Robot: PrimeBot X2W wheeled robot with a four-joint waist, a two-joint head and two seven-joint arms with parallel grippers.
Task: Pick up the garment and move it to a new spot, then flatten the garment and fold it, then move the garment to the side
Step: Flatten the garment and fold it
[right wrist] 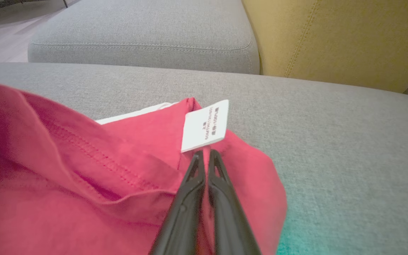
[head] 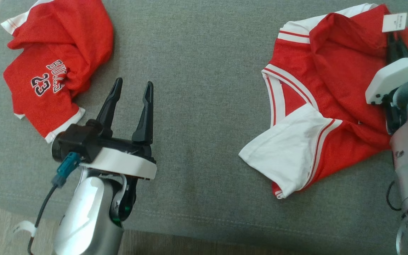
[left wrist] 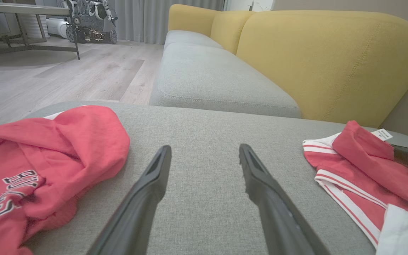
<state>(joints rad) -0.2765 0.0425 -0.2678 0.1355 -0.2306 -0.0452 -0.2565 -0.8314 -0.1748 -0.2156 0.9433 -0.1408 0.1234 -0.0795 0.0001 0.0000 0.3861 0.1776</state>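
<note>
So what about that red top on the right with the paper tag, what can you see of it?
The red top is a sports jersey of soft knit-looking cloth, with white, red-striped trim and a white panel. It lies crumpled and partly folded over itself on the grey seat. A white tag with small print stands at its far edge. The right jaws are pinched on the red cloth just below that tag.

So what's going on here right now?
The right end effector is shut on the red and white jersey beside its white tag; the jersey lies crumpled on the grey cushion. The left end effector hangs open over the cushion, holding nothing. A second red jersey lies at its left.
</note>
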